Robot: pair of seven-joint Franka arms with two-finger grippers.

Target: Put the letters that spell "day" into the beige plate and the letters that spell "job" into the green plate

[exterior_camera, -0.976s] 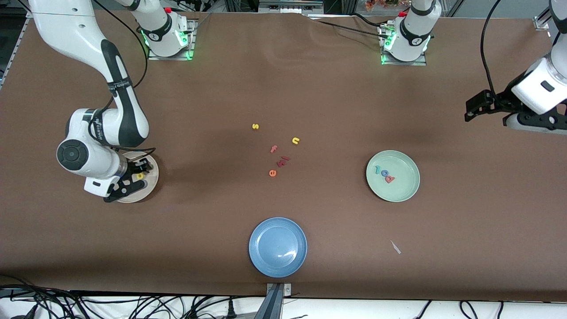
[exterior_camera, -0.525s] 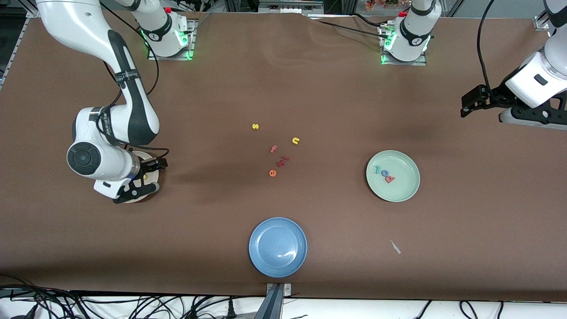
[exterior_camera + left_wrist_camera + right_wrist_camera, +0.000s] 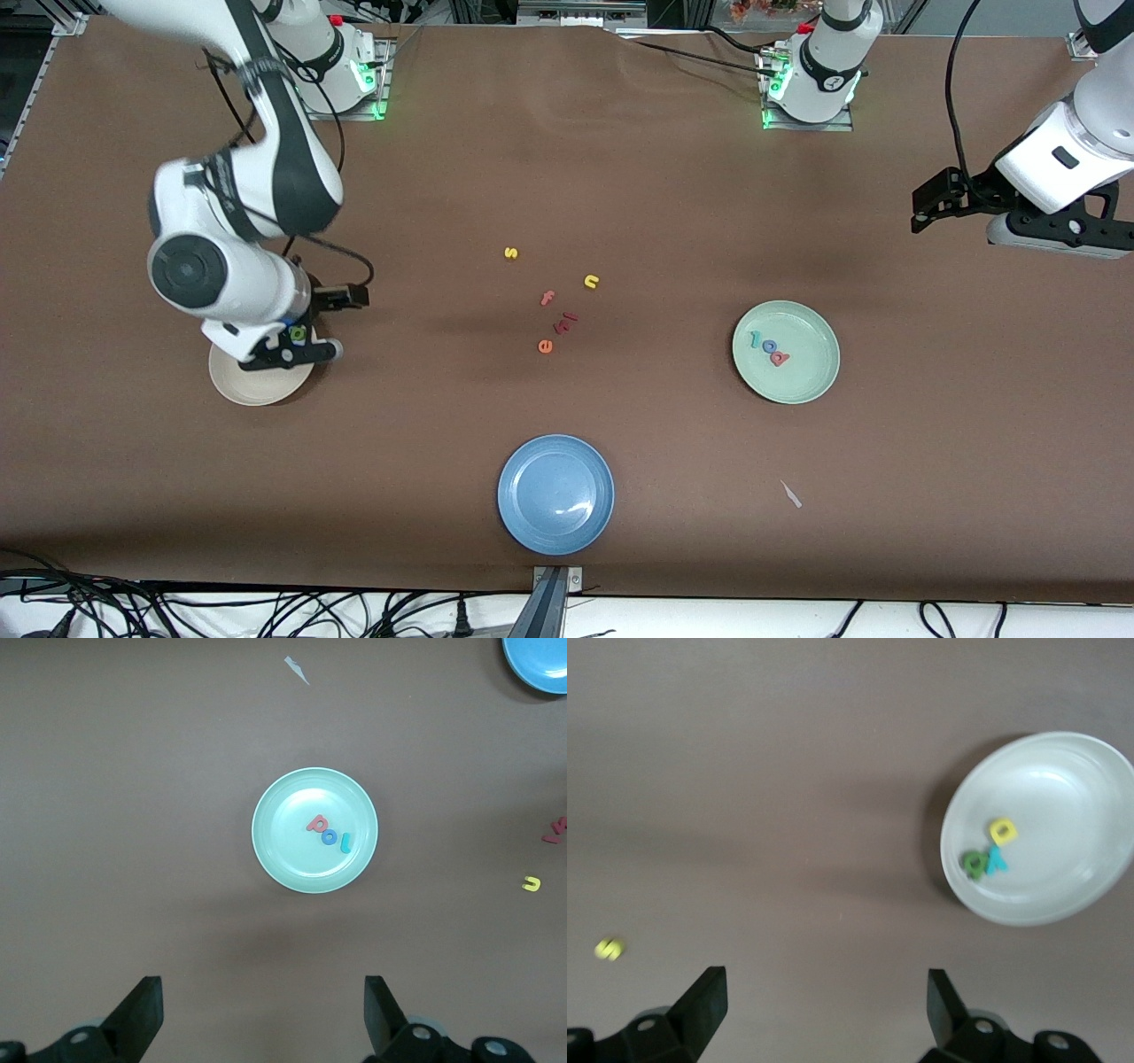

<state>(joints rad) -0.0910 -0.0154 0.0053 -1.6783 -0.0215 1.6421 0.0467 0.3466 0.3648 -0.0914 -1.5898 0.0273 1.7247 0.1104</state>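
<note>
The beige plate [image 3: 257, 383] sat near the tabletop edge at the right arm's end, partly covered in the front view by the right arm. In the right wrist view the plate [image 3: 1045, 828] held three letters: a yellow one [image 3: 1002, 831], a green one [image 3: 975, 863] and a teal one [image 3: 997, 860], the last two touching; their exact shapes were hard to make out there. The right gripper [image 3: 306, 326] hung over the plate's rim on the side toward the bases, its fingers [image 3: 700, 997] spread wide and empty.

The green plate [image 3: 815, 372] lay toward the left arm's end of the tabletop and carried a teal letter [image 3: 756, 340], a blue ring [image 3: 769, 346] and a salmon-red letter [image 3: 779, 358] in a short row. The left gripper [image 3: 926, 206] waited over the tabletop edge at the left arm's end, spread wide with nothing in it.

Near the middle of the tabletop lay a yellow "s" [image 3: 510, 253], a yellow "n" [image 3: 592, 282], a salmon "f" [image 3: 547, 298], small dark red pieces [image 3: 565, 322] and an orange "e" [image 3: 545, 346]. A blue plate [image 3: 555, 494] sat near the edge closest to the front camera, and a pale scrap [image 3: 791, 494] lay beside it toward the left arm's end.
</note>
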